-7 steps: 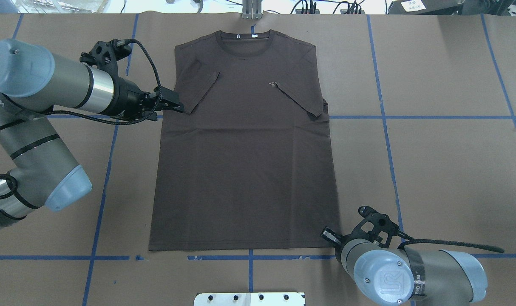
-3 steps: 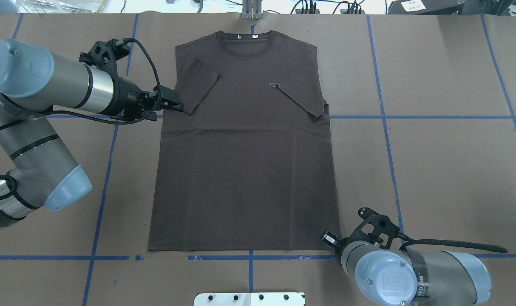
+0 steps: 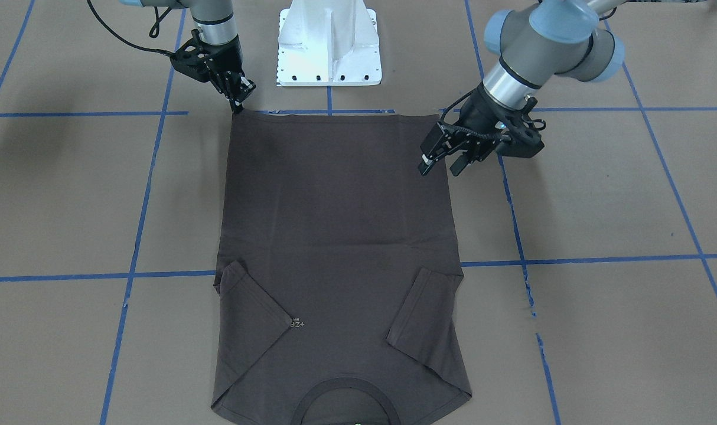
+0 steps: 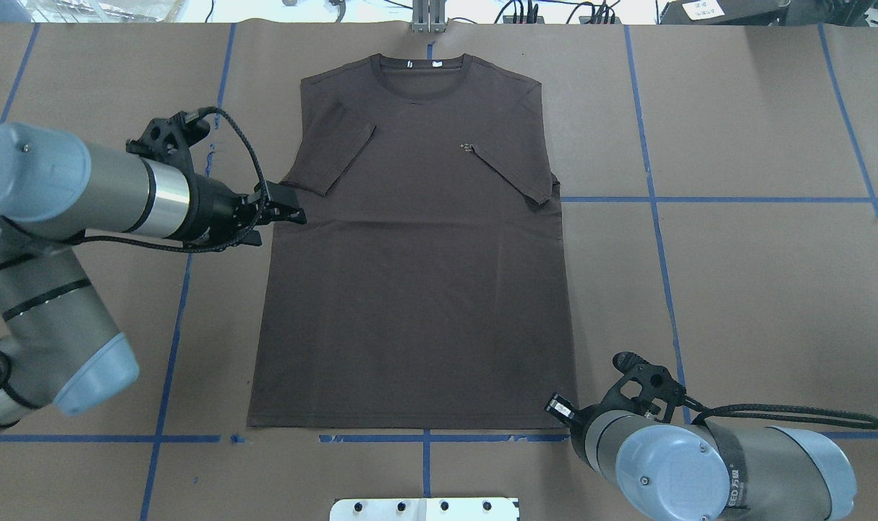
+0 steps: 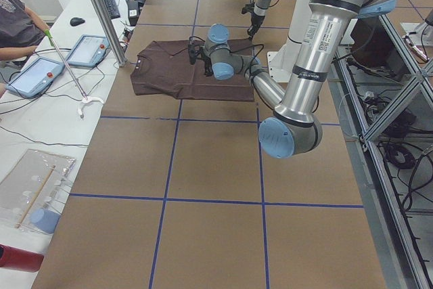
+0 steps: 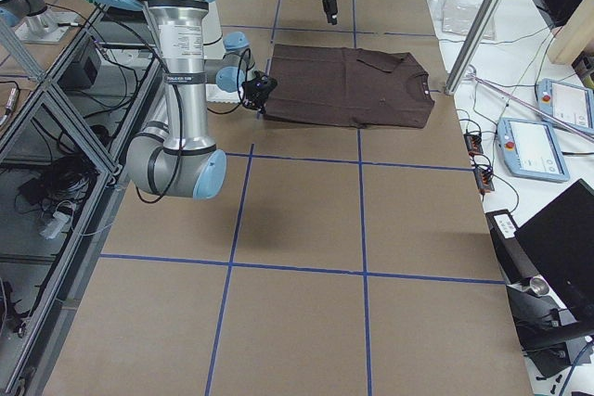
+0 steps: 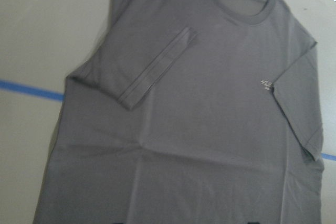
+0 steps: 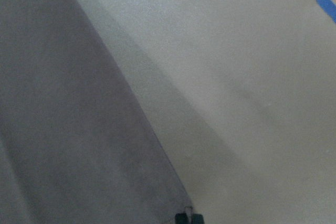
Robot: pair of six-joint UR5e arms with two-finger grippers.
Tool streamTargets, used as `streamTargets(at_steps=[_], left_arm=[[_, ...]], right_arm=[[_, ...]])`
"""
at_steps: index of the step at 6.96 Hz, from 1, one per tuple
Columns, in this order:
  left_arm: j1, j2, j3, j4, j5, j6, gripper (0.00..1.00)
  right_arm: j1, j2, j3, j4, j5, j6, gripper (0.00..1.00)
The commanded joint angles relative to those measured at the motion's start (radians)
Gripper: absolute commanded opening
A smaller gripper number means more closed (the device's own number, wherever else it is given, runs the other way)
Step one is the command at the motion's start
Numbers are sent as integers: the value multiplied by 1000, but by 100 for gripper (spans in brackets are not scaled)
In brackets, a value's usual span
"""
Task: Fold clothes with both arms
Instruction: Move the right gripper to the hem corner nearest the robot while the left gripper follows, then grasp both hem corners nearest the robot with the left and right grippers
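Note:
The dark grey-brown T-shirt lies flat on the brown table, collar at the far edge and both sleeves folded in over the chest. My left gripper hovers open at the shirt's left side edge just below the folded sleeve; in the front view it shows two spread fingers holding nothing. My right gripper points down on the hem corner nearest the base, its fingers together on the cloth. In the right wrist view the fingertips meet exactly at that corner of the T-shirt.
The white pedestal base stands just behind the hem. Blue tape lines cross the table. A metal post rises at the far edge by the collar. A person's arm and tablets sit on a side bench.
My left gripper has left the folded sleeve and drawn back toward the robot along the shirt's side. The right arm shifted slightly toward the base, and the shirt slid a little with it.

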Motion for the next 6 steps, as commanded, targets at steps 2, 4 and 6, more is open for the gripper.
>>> streamTargets(at_steps=[2, 4, 6], left_arm=[[217, 99, -88, 167, 203, -100, 81], [294, 128, -110, 244, 204, -156, 77], [349, 152, -110, 247, 203, -189, 74]], right_arm=[[5, -4, 7, 0, 1, -3, 0], [3, -2, 7, 0, 1, -4, 0], [3, -2, 7, 0, 1, -4, 0]])
